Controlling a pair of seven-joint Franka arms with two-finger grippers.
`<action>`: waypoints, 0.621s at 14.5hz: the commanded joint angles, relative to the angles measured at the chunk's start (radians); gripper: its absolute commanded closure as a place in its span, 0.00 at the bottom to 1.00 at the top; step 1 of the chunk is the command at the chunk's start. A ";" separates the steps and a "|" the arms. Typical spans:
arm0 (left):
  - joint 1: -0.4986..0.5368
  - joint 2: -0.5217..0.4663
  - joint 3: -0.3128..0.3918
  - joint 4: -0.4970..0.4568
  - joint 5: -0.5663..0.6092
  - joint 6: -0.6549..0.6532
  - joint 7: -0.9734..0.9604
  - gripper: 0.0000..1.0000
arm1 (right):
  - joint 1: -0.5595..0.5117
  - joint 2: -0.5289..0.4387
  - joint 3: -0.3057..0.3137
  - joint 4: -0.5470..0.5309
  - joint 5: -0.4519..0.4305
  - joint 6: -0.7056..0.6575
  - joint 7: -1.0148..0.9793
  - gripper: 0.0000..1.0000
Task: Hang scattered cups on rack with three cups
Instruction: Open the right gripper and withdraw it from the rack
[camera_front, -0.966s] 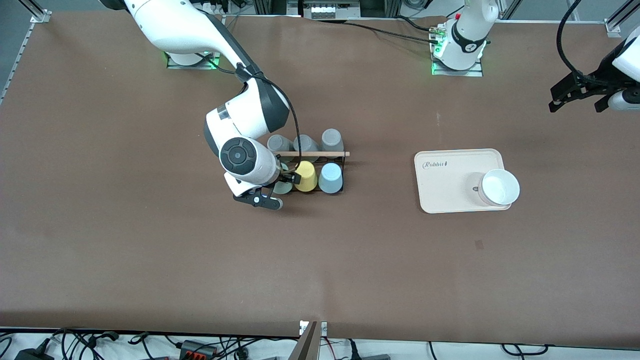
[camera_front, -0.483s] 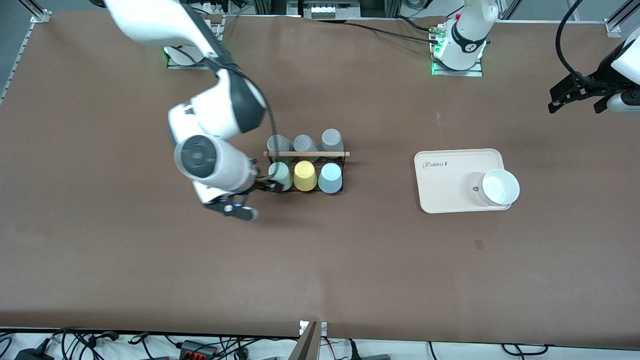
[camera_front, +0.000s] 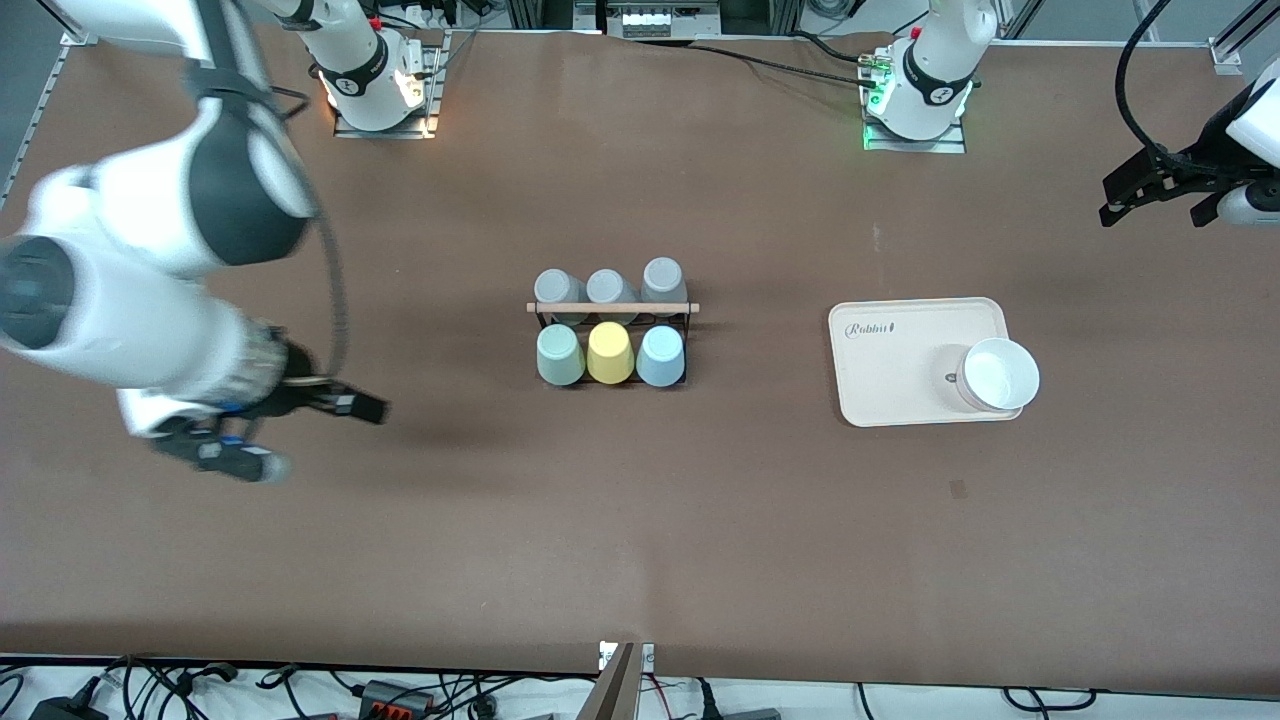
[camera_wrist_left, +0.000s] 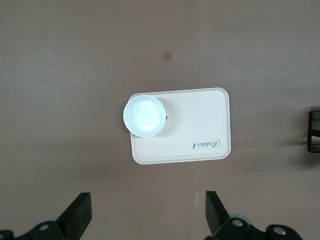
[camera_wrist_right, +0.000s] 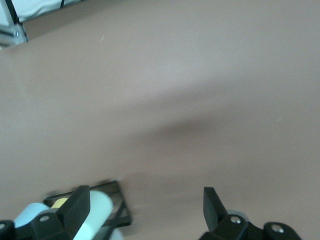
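Right pincer (camera_front: 345, 405) hangs open and empty over bare surface (camera_front: 640, 540); left pincer (camera_wrist_left: 147, 215) waits open. Mint cup (camera_front: 559, 355) and blue cup (camera_front: 661, 356) sit on rack (camera_front: 612, 308), so task looks done.

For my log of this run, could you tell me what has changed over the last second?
The right gripper let go of the mint cup, left on the rack, and swung away open toward the right arm's end of the table. The blue cup, yellow cup, tray and waiting left gripper stayed put.
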 joint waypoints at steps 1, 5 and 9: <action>-0.001 0.076 0.002 0.098 -0.019 -0.018 0.028 0.00 | -0.063 -0.035 0.019 -0.003 -0.040 -0.012 -0.107 0.00; -0.001 0.110 -0.007 0.129 -0.019 -0.018 0.028 0.00 | -0.132 -0.185 0.019 -0.179 -0.117 0.063 -0.219 0.00; 0.000 0.109 -0.007 0.118 -0.019 -0.019 0.031 0.00 | -0.210 -0.303 0.022 -0.322 -0.116 0.143 -0.417 0.00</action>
